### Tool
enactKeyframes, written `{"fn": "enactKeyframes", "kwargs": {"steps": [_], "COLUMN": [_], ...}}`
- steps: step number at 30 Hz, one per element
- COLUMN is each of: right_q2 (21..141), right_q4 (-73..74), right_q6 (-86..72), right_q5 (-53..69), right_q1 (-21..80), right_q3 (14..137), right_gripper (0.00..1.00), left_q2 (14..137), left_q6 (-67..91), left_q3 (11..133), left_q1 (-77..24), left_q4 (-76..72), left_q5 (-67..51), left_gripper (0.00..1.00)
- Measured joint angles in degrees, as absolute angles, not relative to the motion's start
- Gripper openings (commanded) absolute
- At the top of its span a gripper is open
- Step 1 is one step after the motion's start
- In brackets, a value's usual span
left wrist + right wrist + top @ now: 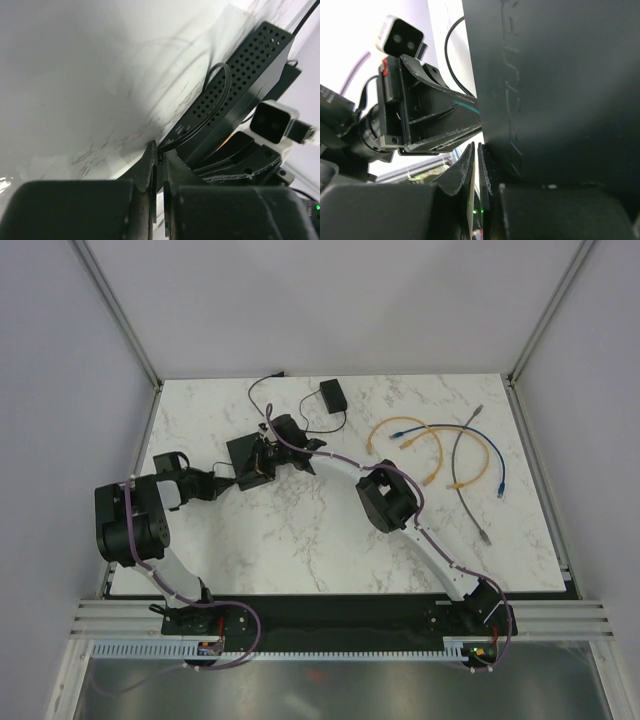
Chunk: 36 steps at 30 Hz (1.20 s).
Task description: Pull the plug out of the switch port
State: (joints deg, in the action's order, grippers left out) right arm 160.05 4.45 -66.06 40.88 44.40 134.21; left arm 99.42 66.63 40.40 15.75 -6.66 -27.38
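The flat black switch box (243, 449) lies at the back left of the marble table. In the left wrist view its perforated side (235, 85) shows, with a thin black cord (221, 75) looping down along it. The cord's plug end (161, 146) sits between my left gripper's (161, 152) nearly closed fingertips at the box's lower corner. The port itself is hidden, so I cannot tell whether the plug is seated. My right gripper (477, 152) is shut, its fingers resting against the box (560, 90). From above, the left gripper (232, 480) and right gripper (263, 462) both meet the box.
A small black adapter block (333, 393) with a thin cord lies behind the box. Orange (425, 445), blue (480, 445) and grey (462, 455) patch cables are spread at the right. The left gripper's body and its wrist camera (400, 35) show at the left of the right wrist view.
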Motion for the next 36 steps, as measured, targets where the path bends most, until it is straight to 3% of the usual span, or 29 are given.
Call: {"fn": "enactKeyframes", "kwargs": {"steps": [9,24,36], "right_q2": [158.8,157.2,156.5], "right_q4": [10.3,21.7,24.7], "right_q6": [-58.8,-41.9,-37.4], "right_q5": [40.3,27.9,26.4], "right_q1": [44.5,44.8,46.8], "right_q3": [135.0,140.9,140.0], "right_gripper": [0.13,0.14,0.02], "left_q2": [99.6,101.0,102.7], "left_q6": [57.2,47.5,47.7], "left_q3": [42.4,45.3,47.3], "left_q1": [14.9,12.9,12.8], "left_q4": [-2.7,4.4,6.6], "left_q5": [-30.2,-35.6,-36.4], "left_gripper": [0.02,0.02,0.02]}}
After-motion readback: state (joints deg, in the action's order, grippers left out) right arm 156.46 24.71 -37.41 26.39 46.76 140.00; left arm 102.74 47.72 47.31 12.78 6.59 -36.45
